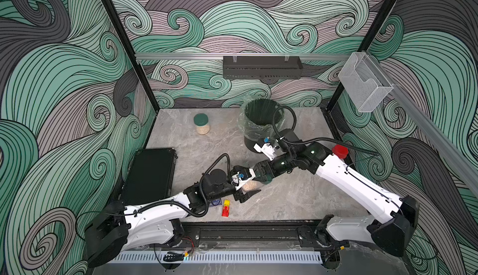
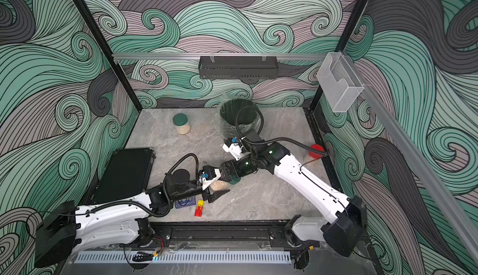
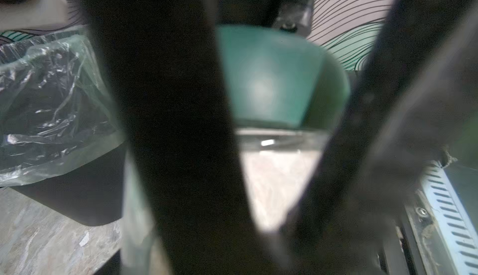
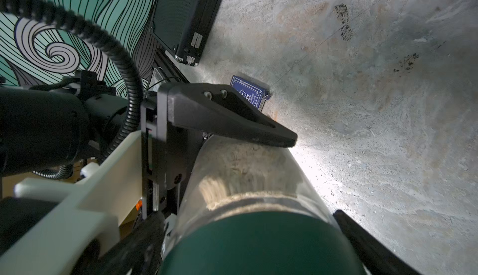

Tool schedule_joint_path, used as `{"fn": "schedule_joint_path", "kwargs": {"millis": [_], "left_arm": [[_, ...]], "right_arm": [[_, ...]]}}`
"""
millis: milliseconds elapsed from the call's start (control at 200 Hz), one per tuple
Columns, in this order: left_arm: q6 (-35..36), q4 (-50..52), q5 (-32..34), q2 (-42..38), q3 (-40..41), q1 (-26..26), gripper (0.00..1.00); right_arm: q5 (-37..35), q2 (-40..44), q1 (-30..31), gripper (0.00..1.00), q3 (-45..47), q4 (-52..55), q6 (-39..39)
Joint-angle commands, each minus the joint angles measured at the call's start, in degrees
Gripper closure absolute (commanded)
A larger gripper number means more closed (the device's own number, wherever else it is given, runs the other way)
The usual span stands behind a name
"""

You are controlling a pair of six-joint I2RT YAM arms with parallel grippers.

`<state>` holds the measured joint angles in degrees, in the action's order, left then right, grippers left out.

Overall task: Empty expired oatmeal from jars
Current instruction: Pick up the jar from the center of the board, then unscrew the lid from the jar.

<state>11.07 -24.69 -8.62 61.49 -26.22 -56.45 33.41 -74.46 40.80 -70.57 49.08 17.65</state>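
A clear jar [image 1: 249,185] [image 2: 218,184] is held tilted, lid up, above the table's middle, with pale oatmeal [image 4: 245,162] inside and a dark green lid [image 4: 258,247] [image 3: 269,79]. My left gripper [image 1: 248,187] is shut on its glass body; one finger [image 4: 232,121] presses the glass. My right gripper [image 1: 263,180] is open, and its fingers [image 4: 367,245] stand on either side of the lid with a small gap. A second green-lidded jar [image 1: 201,123] with oatmeal stands at the back left. A red-lidded jar [image 1: 340,151] stands at the right edge, partly hidden by my right arm.
A black bin [image 1: 247,117] [image 3: 64,188] with a clear liner stands at the back centre, behind my right wrist. A black case [image 1: 150,175] lies at the left. A blue card box [image 4: 249,92] and a red-and-yellow toy car [image 1: 226,208] lie near the front.
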Motion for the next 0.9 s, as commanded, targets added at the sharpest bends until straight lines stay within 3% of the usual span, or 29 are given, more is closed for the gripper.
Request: {"fn": "schedule_joint_path", "kwargs": {"millis": [0,475,565,816,896], "left_arm": [[1.33,-0.96,0.54,-1.79,-2.62,-0.33,0.45],[0.84,-2.09,0.63,-3.51,-1.92,-0.34,0.45],[0.79,-2.16,0.39,-3.73,-1.94,-0.36,0.45],[0.44,-1.59,-0.34,-4.83,-1.98,-0.38,0.45],[0.44,-1.35,-0.51,-5.13,-2.03,-0.34,0.45]], "right_arm": [[-0.69,2.49,-1.26,0.01,-2.71,4.75,-0.43],[3.22,3.82,-2.33,0.02,-1.92,5.85,2.65],[3.77,3.20,-2.39,0.10,-2.51,4.93,2.94],[6.59,2.80,-2.26,0.18,-2.91,3.63,2.82],[8.00,3.08,-2.06,0.27,-2.95,2.35,2.68]]}}
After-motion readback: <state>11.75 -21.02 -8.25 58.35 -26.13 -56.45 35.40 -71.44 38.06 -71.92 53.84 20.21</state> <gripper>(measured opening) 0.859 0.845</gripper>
